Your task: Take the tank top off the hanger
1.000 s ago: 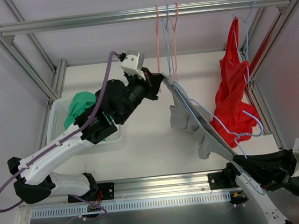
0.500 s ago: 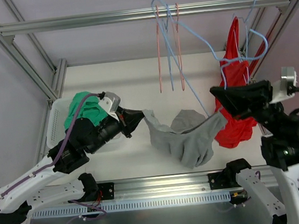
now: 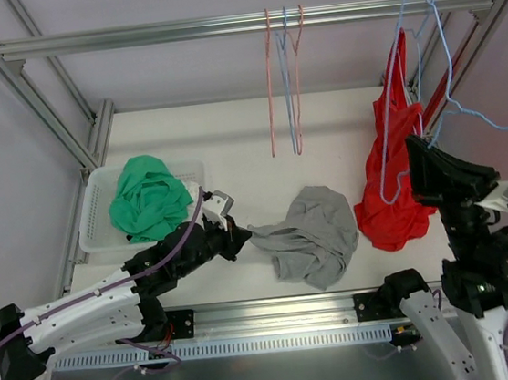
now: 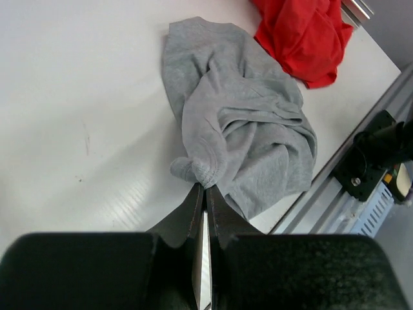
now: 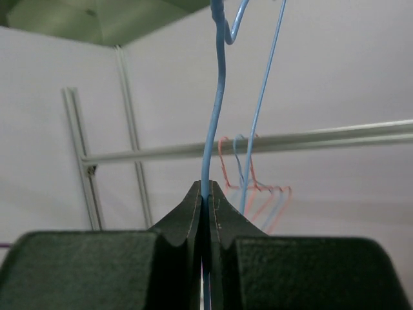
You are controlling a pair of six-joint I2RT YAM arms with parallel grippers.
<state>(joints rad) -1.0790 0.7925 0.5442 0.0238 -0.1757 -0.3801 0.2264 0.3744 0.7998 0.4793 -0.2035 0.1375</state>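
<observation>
The grey tank top [image 3: 310, 234] lies crumpled on the white table, off the hanger. My left gripper [image 3: 241, 238] is low over the table, shut on the top's left hem; the left wrist view shows the fingertips [image 4: 205, 188] pinching a fold of the grey cloth [image 4: 239, 123]. My right gripper [image 3: 411, 143] is raised at the right, shut on the bare blue wire hanger [image 3: 489, 121]. In the right wrist view the blue wire [image 5: 216, 97] rises from between the closed jaws of that gripper [image 5: 206, 190].
A red garment [image 3: 393, 202] hangs from another hanger at the right, its hem near the tank top. A white basket [image 3: 91, 208] holding a green garment [image 3: 149, 197] stands at the left. Pink and blue empty hangers [image 3: 285, 76] hang on the top rail [image 3: 126, 37].
The tank top came off the hanger and dropped to the table as my left gripper pulled it down and left. My right gripper lifted the bare hanger up and right.
</observation>
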